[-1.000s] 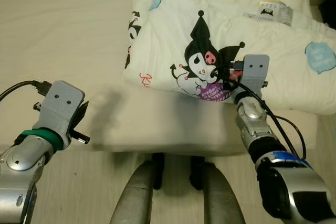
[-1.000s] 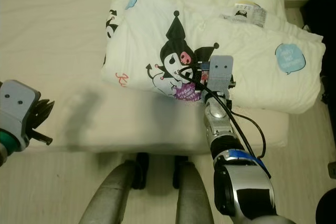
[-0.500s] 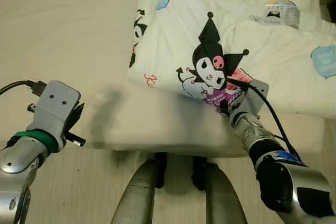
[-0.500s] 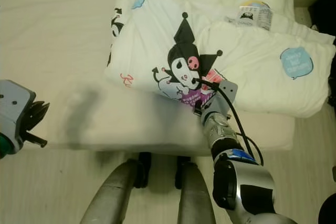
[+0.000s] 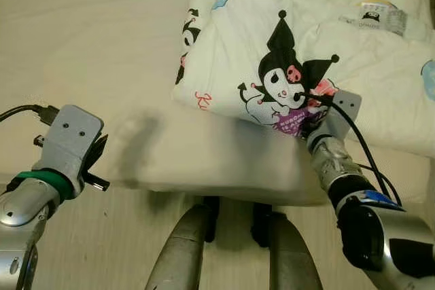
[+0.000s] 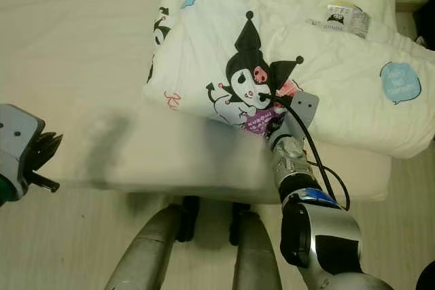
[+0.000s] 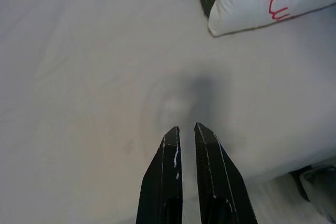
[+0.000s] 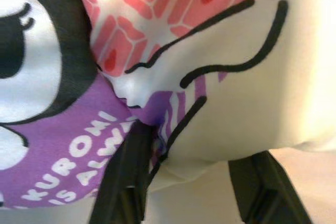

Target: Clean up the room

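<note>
from the left eye view you see a folded cartoon-print blanket (image 5: 306, 52) lying on the bed (image 5: 88, 45), toward your right side, with its near edge close to the foot of the mattress. your right gripper (image 5: 307, 125) is pushed up against that near edge, just under the purple patch of the print, and its cable (image 5: 353, 142) loops back along the forearm. your left gripper (image 5: 100, 166) hangs over the bare sheet at the near left corner, well apart from the blanket, idle. the step in hand looks like taking hold of the blanket's edge to tidy the bed.

the right eye view gives you the same layout, and shows the white label (image 6: 343, 17) on the far fold and a blue speech-bubble print (image 6: 397, 79) on the right-hand fold more fully.

the left wrist view tells you what the head views cannot: those two black fingers (image 7: 164, 182) are nearly pressed together with nothing between them, over plain sheet, with the blanket's corner off ahead.

the right wrist view fills in the rest: the two fingers (image 8: 123, 174) stand spread apart, straddling the blanket's hem, one finger against the purple lettering and the other beside the cream cloth. they are not clamped. your next move, as i judge it, calls for closing on that hem, deep enough that the thick fold doesn't slip out, before you pull or lift.
</note>
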{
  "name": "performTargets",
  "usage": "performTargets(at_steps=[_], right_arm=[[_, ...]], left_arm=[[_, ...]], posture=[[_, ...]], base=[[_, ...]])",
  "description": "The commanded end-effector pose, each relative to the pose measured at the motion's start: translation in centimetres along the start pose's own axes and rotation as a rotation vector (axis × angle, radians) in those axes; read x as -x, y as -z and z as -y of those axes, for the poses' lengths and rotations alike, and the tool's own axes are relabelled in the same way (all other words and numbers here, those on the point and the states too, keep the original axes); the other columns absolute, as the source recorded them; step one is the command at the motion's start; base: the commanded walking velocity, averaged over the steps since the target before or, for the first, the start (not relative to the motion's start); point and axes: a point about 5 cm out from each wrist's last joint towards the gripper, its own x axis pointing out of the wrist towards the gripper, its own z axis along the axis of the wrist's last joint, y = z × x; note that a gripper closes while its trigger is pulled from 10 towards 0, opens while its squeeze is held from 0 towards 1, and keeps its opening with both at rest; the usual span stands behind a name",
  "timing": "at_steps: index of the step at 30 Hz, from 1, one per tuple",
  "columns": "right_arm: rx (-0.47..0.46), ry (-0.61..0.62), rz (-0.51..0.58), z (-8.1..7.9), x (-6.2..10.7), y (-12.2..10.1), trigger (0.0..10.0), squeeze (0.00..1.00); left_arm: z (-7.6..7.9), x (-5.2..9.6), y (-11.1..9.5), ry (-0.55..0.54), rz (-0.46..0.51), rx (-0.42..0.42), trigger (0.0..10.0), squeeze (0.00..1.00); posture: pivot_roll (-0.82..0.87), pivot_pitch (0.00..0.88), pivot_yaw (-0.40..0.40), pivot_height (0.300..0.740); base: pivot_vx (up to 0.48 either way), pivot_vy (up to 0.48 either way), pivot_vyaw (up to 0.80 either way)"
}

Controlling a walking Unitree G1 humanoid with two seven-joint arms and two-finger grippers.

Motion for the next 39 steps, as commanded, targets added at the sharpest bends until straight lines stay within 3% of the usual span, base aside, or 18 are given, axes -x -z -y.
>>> performTargets(at_steps=[1,6,17,22,27,34,36,38,39], right_arm=[[0.01,-0.013,-0.017,-0.2,0.2,0.9,0.0,0.0],[0.052,-0.064,0.001,-1.4,0.4,1.0,0.0,0.0],[0.105,-0.126,-0.03,-2.9,1.2,3.0,0.0,0.0],[0.158,-0.214,-0.013,-4.2,2.0,4.3,0.0,0.0],[0.209,-0.266,-0.002,-4.3,3.3,6.1,0.0,0.0],[0.28,-0.318,0.053,-3.9,5.0,6.7,0.0,0.0],[0.325,-0.372,0.091,-3.8,6.4,6.6,0.0,0.0],[0.325,-0.372,0.091,-3.8,6.4,6.6,0.0,0.0],[0.35,-0.43,0.105,-4.0,8.1,6.8,0.0,0.0]], left_arm=[[0.3,0.3,0.8,0.012,-0.044,0.012,10.0,0.0],[0.6,0.0,0.9,0.015,-0.04,0.02,10.0,0.0],[1.7,-1.5,0.8,0.022,-0.016,0.053,10.0,0.0],[2.6,-2.2,0.8,0.031,0.0,0.08,10.0,0.0],[3.8,-3.4,0.9,0.037,0.019,0.111,10.0,0.0],[4.2,-3.8,1.0,0.035,0.026,0.126,10.0,0.0],[4.3,-4.1,1.2,0.03,0.027,0.131,10.0,0.0],[4.3,-4.1,1.2,0.03,0.027,0.131,10.0,0.0],[4.3,-4.4,1.2,0.025,0.032,0.134,10.0,0.0]], posture=[[0.33,0.542,0.197,0.74],[0.3,0.533,0.188,0.74],[0.22,0.503,0.145,0.74],[0.15,0.479,0.106,0.74],[0.1,0.449,0.068,0.74],[0.08,0.432,0.055,0.74],[0.07,0.416,0.048,0.74],[0.07,0.416,0.048,0.74],[0.06,0.402,0.042,0.74]], base=[[0.0,0.0,0.0],[0.0,0.0,0.0],[0.0,0.0,0.0],[0.0,0.0,0.0],[0.0,0.0,0.0],[0.0,0.0,0.0],[0.0,0.0,0.0],[0.0,0.0,0.0],[0.0,0.0,0.0]])
